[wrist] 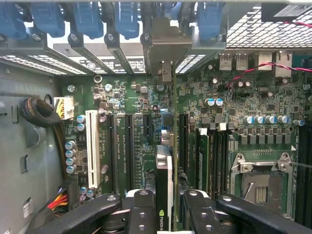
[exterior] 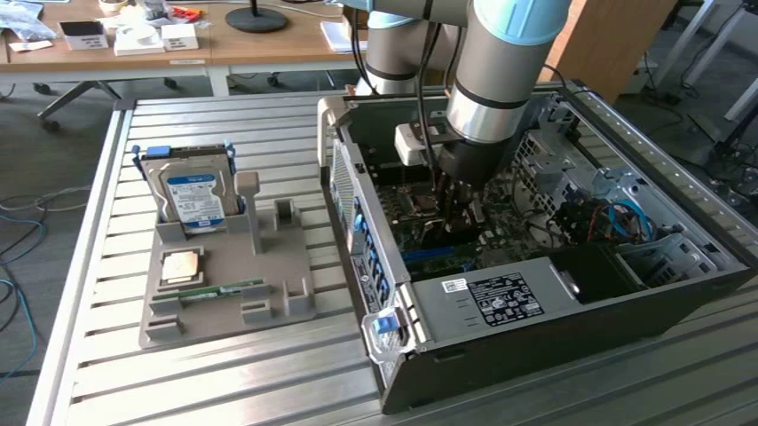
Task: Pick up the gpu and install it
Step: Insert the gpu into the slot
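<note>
In the wrist view the gpu (wrist: 164, 170) stands on edge over the green motherboard (wrist: 234, 97), a thin dark card with a white strip. My gripper (wrist: 165, 207) is shut on its near end, one black finger (wrist: 139, 209) on each side. The card's silvery end bracket (wrist: 167, 46) reaches the case's rear slot openings, under the blue clips. The card runs between the long black slots (wrist: 127, 146) and the RAM slots (wrist: 204, 156); whether it sits in a slot I cannot tell. In the exterior view the gripper (exterior: 456, 200) is deep inside the open PC case (exterior: 616, 293).
Beside the case, on the slatted table (exterior: 237, 390), a grey holder (exterior: 279, 297) carries a hard drive (exterior: 195, 197), a CPU (exterior: 180, 265) and a green RAM stick (exterior: 219, 290). The power supply (exterior: 503, 302) fills the case's near end. Cable bundles (wrist: 36, 112) lie next to the white slot (wrist: 91, 146).
</note>
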Robot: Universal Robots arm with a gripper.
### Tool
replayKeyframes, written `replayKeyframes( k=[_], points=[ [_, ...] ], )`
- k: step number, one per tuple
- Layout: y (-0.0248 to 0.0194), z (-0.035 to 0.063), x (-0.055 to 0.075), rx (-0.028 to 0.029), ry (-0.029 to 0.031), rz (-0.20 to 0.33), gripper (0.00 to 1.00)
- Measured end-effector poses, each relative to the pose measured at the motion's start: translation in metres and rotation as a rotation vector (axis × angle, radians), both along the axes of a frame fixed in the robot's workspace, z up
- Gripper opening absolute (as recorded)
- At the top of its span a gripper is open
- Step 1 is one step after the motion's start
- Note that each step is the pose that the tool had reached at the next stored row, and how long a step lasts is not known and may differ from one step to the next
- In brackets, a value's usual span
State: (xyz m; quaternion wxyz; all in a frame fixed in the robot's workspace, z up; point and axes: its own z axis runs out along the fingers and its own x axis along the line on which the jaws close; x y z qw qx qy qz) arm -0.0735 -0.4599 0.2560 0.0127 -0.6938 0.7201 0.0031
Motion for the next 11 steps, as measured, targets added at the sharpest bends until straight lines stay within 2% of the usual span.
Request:
replayKeyframes(
  k=[8,11],
  points=[
    [-0.0006,0.0,-0.0009,-0.0004,0.0,0.0,0.27],
    [-0.0007,0.0001,-0.0012,-0.0034,0.0001,0.0,0.27]
  ],
)
